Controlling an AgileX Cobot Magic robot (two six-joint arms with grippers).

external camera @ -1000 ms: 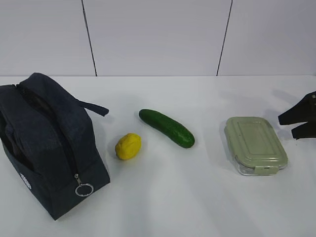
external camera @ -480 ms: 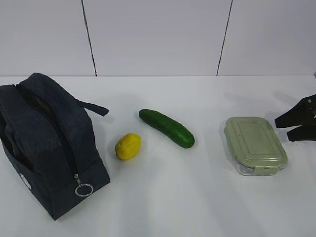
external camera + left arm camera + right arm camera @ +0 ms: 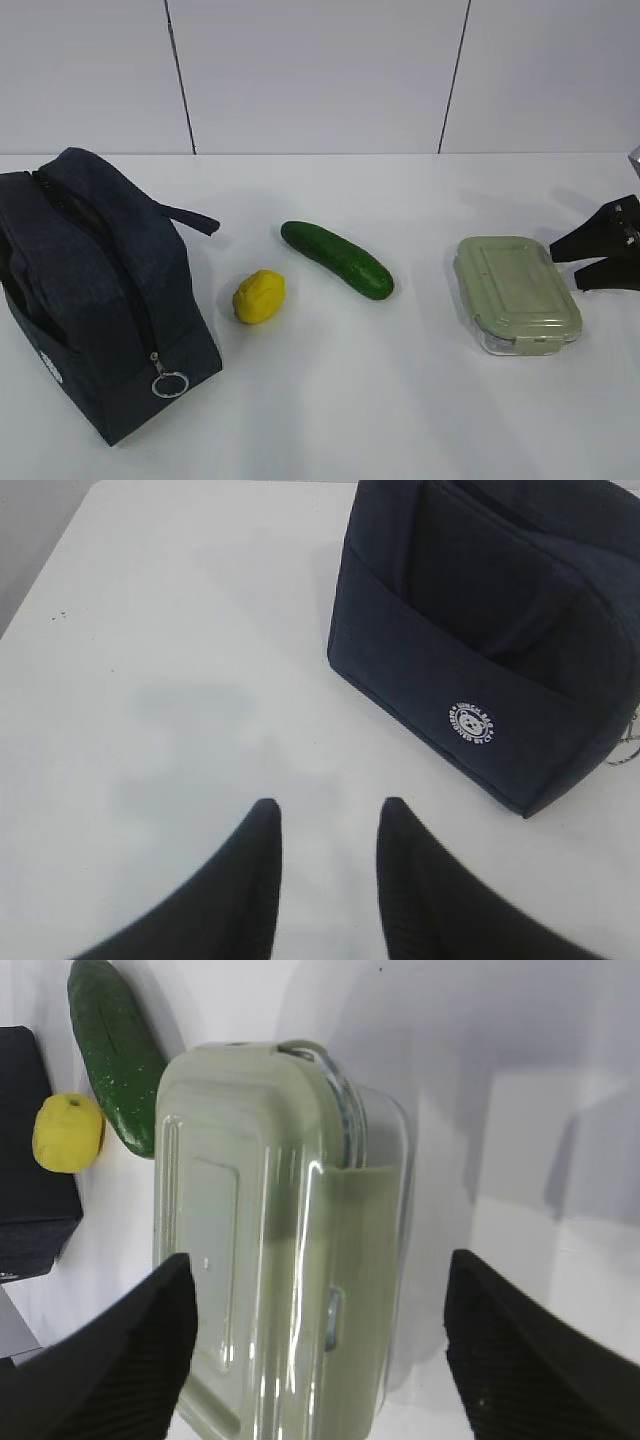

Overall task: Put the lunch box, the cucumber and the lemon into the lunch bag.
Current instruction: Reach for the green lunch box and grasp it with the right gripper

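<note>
The navy lunch bag (image 3: 95,290) stands at the left of the white table, zipper ring hanging at its front; it also shows in the left wrist view (image 3: 500,630). The yellow lemon (image 3: 259,296) and the dark green cucumber (image 3: 337,259) lie in the middle; both show in the right wrist view, lemon (image 3: 68,1133), cucumber (image 3: 118,1050). The lunch box (image 3: 516,292) with sage-green lid lies at the right. My right gripper (image 3: 562,264) is wide open, just right of the box, both jaws on that side of the box (image 3: 280,1250). My left gripper (image 3: 328,815) is open and empty over bare table, left of the bag.
A white panelled wall runs behind the table (image 3: 330,400). The bag's strap handle (image 3: 190,217) sticks out towards the cucumber.
My right gripper has moved left, closer to the lunch box. The bag, lemon, cucumber and box have not moved.
</note>
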